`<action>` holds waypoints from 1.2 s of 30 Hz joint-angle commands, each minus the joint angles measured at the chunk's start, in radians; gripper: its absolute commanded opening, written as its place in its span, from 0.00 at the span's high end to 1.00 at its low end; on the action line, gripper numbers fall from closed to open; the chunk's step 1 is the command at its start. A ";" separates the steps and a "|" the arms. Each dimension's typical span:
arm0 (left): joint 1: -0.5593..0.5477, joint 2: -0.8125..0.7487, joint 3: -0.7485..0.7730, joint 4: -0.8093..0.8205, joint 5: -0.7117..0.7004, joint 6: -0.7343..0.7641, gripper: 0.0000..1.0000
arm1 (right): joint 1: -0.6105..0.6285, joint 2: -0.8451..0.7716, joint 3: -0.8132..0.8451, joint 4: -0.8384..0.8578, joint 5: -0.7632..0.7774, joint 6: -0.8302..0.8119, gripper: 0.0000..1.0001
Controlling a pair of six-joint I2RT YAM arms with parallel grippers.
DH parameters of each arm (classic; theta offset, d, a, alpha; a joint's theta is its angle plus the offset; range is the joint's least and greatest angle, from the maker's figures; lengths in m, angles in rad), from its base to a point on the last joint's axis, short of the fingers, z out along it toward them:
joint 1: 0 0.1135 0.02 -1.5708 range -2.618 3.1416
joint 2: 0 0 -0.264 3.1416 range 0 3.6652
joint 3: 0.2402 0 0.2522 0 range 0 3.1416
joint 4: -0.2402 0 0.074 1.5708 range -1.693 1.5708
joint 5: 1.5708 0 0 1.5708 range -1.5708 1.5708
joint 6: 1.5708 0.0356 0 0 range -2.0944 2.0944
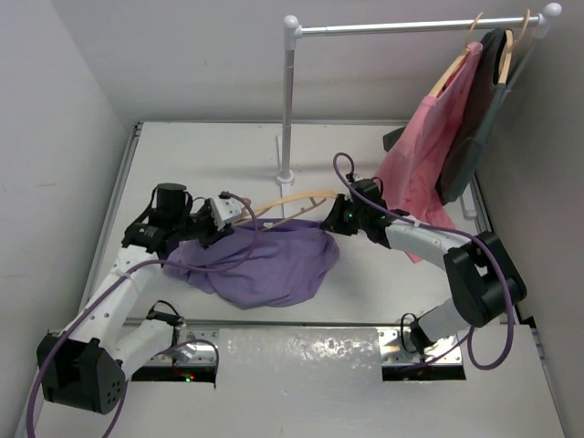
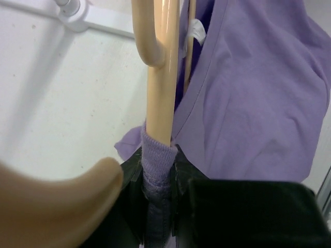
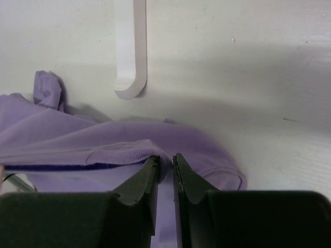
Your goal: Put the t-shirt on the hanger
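Observation:
The lavender t-shirt (image 1: pixel 265 260) lies bunched on the table between my arms. The tan wooden hanger (image 1: pixel 292 201) stretches over its far edge, from one gripper to the other. My left gripper (image 1: pixel 222 214) is shut on the shirt's ribbed collar with a hanger arm (image 2: pixel 163 77) running into that cloth (image 2: pixel 258 103); its jaws (image 2: pixel 159 155) clamp both. My right gripper (image 1: pixel 336 217) is at the shirt's right end. In the right wrist view it (image 3: pixel 165 161) is shut on a ribbed edge of the t-shirt (image 3: pixel 77 139). The hanger's hook is hidden.
A white clothes rack pole (image 1: pixel 288 100) stands behind the hanger, and its base foot (image 3: pixel 129 51) lies on the table. A pink garment (image 1: pixel 429 155) and a dark grey garment (image 1: pixel 474 128) hang on the bar (image 1: pixel 411 27) at the back right. Walls close in on both sides.

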 commanded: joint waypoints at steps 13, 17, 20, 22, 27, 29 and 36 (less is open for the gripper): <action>0.006 -0.066 -0.044 -0.059 -0.071 0.034 1.00 | 0.083 0.017 -0.043 0.104 0.139 0.140 1.00; 0.006 -0.074 -0.046 -0.136 -0.056 0.155 1.00 | 0.004 -0.119 -0.151 0.133 0.217 0.182 1.00; 0.006 -0.080 -0.054 -0.173 -0.019 0.222 1.00 | -0.021 -0.169 -0.165 0.090 0.253 0.138 1.00; 0.006 -0.069 -0.055 -0.187 -0.031 0.227 1.00 | -0.024 -0.178 -0.151 0.058 0.265 0.098 1.00; 0.003 -0.045 -0.055 -0.132 -0.189 0.209 1.00 | -0.030 -0.253 -0.157 0.024 0.325 0.044 1.00; -0.003 -0.016 -0.051 -0.119 -0.252 0.210 1.00 | -0.030 -0.274 -0.134 -0.005 0.362 -0.006 1.00; -0.075 0.067 -0.002 -0.046 -0.398 0.143 1.00 | 0.028 -0.230 0.025 -0.138 0.340 -0.352 1.00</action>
